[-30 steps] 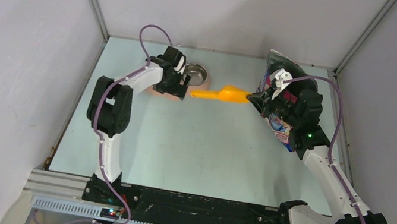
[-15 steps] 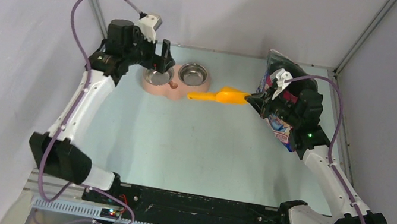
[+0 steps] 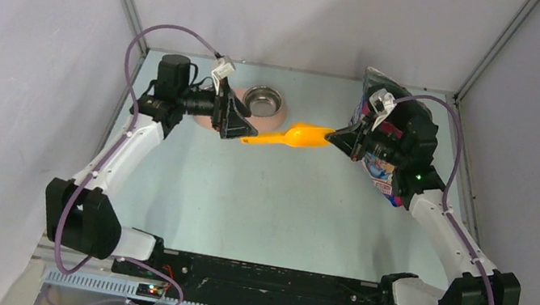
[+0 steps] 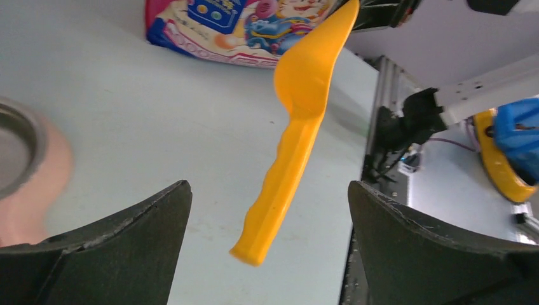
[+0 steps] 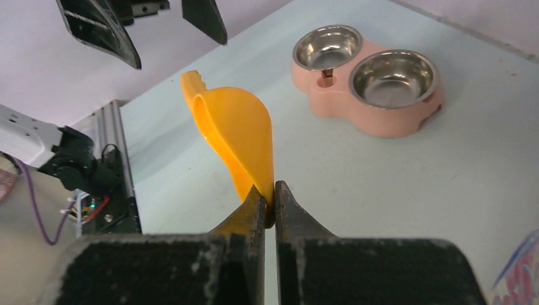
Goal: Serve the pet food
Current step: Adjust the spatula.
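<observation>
Scoop handover above the mid bench (image 3: 275,202): the left end effector (image 4: 268,190), spread wide, straddles the handle of the yellow scoop (image 4: 299,127) without touching, while the right end effector (image 5: 272,194) pinches the scoop's bowl rim. Advised: centre the handle and clamp before the right lets go. At the far edge, pink twin-bowl feeder (image 5: 388,129), bowls bare. In the far right corner, pet food bag (image 4: 210,32), kibble unseen; cartoon print, no legible writing.

Overhead camera looks down on the table (image 3: 267,201); wrist cameras face each other, sharing the scoop (image 4: 304,95).
</observation>
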Motion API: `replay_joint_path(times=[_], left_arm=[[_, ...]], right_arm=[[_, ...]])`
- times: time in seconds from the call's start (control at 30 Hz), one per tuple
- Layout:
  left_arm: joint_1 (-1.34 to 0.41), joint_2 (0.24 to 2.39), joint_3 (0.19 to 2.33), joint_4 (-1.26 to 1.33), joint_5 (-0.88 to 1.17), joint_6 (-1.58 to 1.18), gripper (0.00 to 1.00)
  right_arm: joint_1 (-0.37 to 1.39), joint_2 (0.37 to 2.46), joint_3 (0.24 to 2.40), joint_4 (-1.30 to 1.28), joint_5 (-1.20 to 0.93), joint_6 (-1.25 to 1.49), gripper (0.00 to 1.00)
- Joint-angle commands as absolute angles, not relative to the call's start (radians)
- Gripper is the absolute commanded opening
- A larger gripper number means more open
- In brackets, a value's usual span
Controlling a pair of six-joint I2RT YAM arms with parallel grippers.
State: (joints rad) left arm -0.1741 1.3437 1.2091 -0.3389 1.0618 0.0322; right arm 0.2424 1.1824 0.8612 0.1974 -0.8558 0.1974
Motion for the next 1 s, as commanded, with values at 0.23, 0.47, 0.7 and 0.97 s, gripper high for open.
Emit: replay_joint_path(times=[0.23,0.47,0.7,0.97], left_arm=[[-0.272,1.352,1.097,-0.008,1.178,-0.234,1.0],[-0.287,1.364,1.077,-0.028,1.165,-0.208,0.99],[-0.287,1.37,1.061,-0.006,1.166,-0.227,0.95],[-0.287,1.374,1.037,0.085,1.175,-0.292,0.88]], right_arm=[[0.238,1.214,0.905,0.33,-0.954,0.346,0.0],[0.213,1.225,0.904,0.373,-0.998,0.406,0.0],[0.19,1.222,0.89,0.405,-0.994,0.414,0.0],[0.184,1.235,0.89,0.406,-0.984,0.414,0.0]])
